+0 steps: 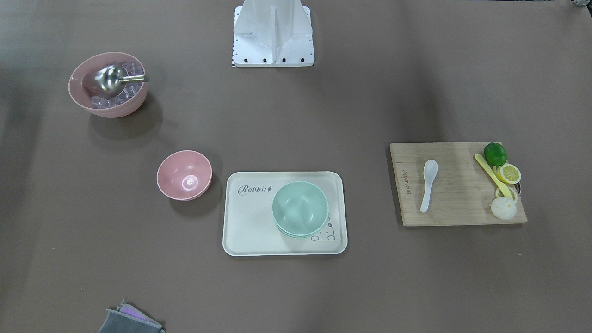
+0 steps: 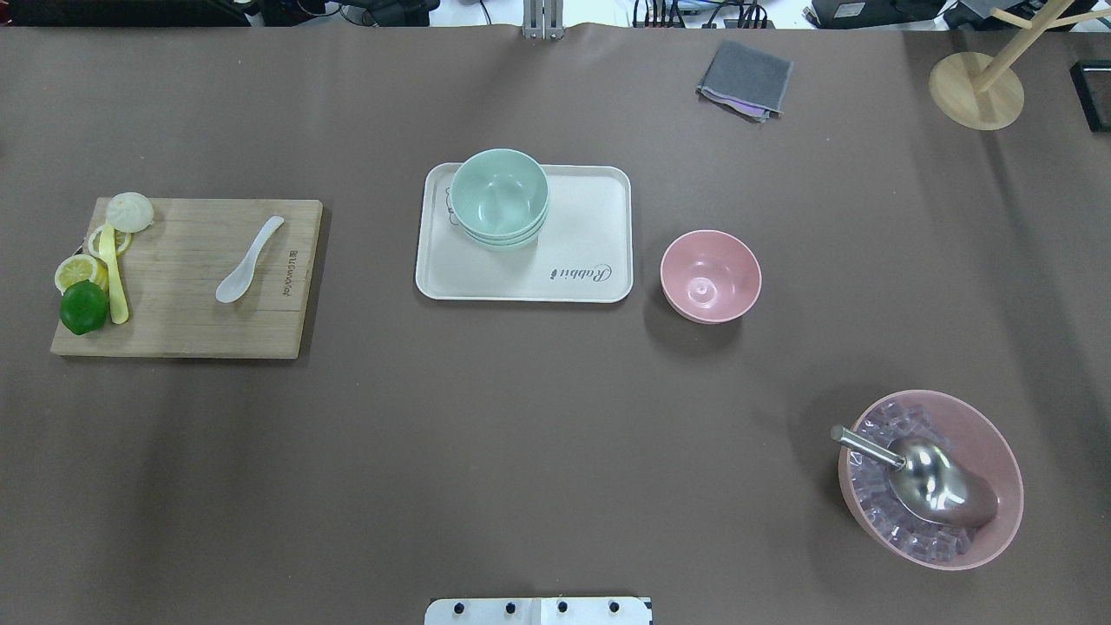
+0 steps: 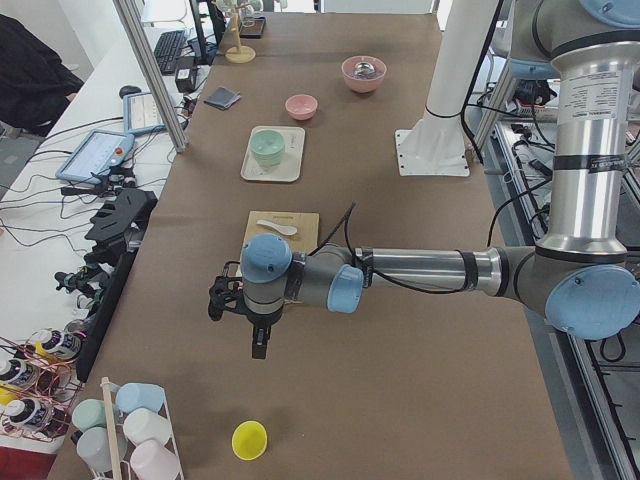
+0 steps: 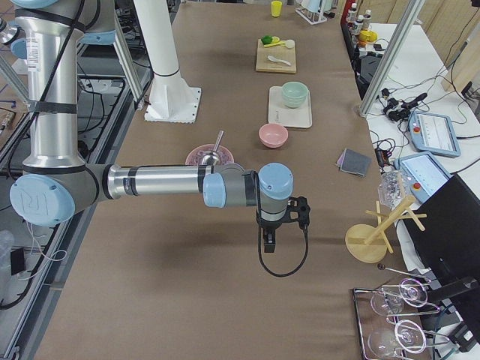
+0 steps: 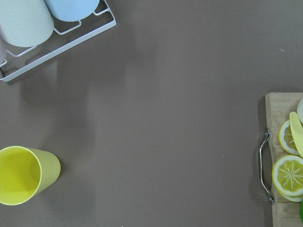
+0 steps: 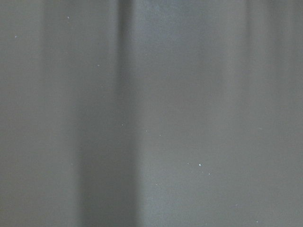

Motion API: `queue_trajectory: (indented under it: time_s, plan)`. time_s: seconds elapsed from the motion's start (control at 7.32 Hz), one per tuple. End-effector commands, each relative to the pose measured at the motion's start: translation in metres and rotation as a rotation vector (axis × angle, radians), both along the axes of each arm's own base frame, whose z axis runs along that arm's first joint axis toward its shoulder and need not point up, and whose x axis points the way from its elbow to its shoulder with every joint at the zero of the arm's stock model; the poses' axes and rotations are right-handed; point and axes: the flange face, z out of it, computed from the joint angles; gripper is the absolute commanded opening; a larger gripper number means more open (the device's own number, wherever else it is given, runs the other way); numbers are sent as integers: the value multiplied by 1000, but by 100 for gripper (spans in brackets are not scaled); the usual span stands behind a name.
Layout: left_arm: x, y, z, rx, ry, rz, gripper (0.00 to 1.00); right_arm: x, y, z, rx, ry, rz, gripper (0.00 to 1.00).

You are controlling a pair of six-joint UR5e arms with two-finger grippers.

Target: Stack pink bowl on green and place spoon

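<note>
A small pink bowl (image 1: 184, 175) stands upright on the brown table, just beside a cream tray (image 1: 249, 222). A stack of green bowls (image 1: 300, 208) sits on that tray. A white spoon (image 1: 428, 184) lies on a wooden cutting board (image 1: 458, 212). In the overhead view the pink bowl (image 2: 710, 275) is right of the green bowls (image 2: 500, 196) and the spoon (image 2: 249, 259) is far left. My left gripper (image 3: 258, 345) shows only in the exterior left view, beyond the board's end. My right gripper (image 4: 270, 241) shows only in the exterior right view. I cannot tell whether either is open or shut.
A large pink bowl of ice cubes with a metal scoop (image 2: 930, 477) stands at the near right. A lime, lemon slices and a yellow knife (image 2: 111, 273) lie on the board. A grey cloth (image 2: 745, 80) and a wooden stand (image 2: 976, 87) are far right. A yellow cup (image 5: 23, 175) lies below my left wrist.
</note>
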Motion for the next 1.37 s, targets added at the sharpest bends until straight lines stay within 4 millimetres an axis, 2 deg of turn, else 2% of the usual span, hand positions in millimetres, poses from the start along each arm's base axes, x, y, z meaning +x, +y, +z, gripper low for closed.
queue_trajectory:
  time_s: [0.0,0.96,1.09,1.23]
  plan:
    - [0,0,3,-5,-4,0,98,0,0,0,0,0,0,100]
    - [-1,0,2,-1,-4,-1,98,-1,-1,-6,18,-1,-7,100]
    - [0,-3,-9,19,2,1,98,-1,-1,-9,26,-1,-10,100]
    - [11,-14,-27,54,3,23,98,-3,-4,-22,47,-4,-7,100]
